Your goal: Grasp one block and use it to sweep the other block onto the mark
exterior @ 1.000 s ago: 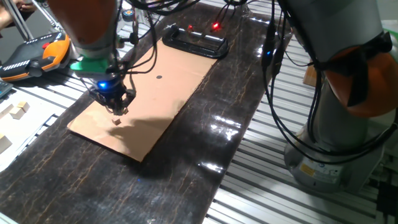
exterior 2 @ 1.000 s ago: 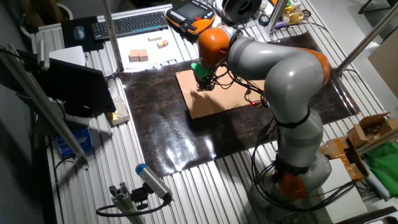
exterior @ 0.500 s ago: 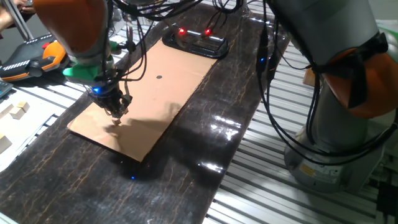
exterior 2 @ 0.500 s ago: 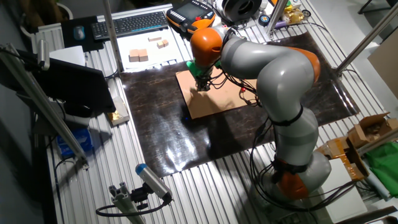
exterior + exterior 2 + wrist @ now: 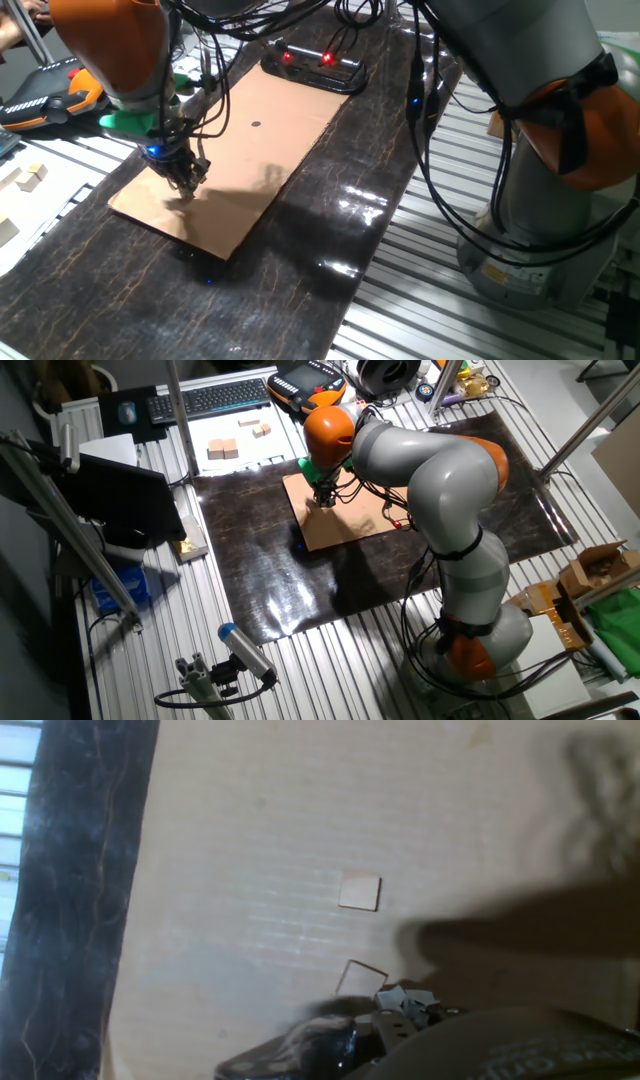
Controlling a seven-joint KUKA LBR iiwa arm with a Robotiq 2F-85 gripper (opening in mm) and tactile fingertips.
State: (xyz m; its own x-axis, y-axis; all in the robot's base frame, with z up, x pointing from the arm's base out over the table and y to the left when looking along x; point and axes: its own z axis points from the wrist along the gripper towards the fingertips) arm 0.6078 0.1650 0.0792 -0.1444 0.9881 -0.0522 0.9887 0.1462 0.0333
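Small black two-finger tool (image 5: 186,183) lowered onto the near-left part of a flat tan cardboard sheet (image 5: 270,130), seen likewise in the other fixed view (image 5: 324,501) under the orange wrist of the grey robot arm (image 5: 430,460). Fingertips at or just above the cardboard; pressed together, though the tips are tiny in both fixed views and only a blurred dark part of the tool body shows in the hand view.

In the hand view, two tiny tan wooden cubes on the cardboard: one cube (image 5: 360,891) lying free near the middle of the sheet, apart from the tool; the second cube (image 5: 361,978) just below it, right at the edge of the tool body, partly covered. Contact or grip on it not discernible.

Small black round ink mark (image 5: 256,125) farther along the sheet, toward the far end, well apart from the tool. Cardboard lying on a dark glossy mat (image 5: 340,230) spread over the ribbed metal surface (image 5: 420,290).
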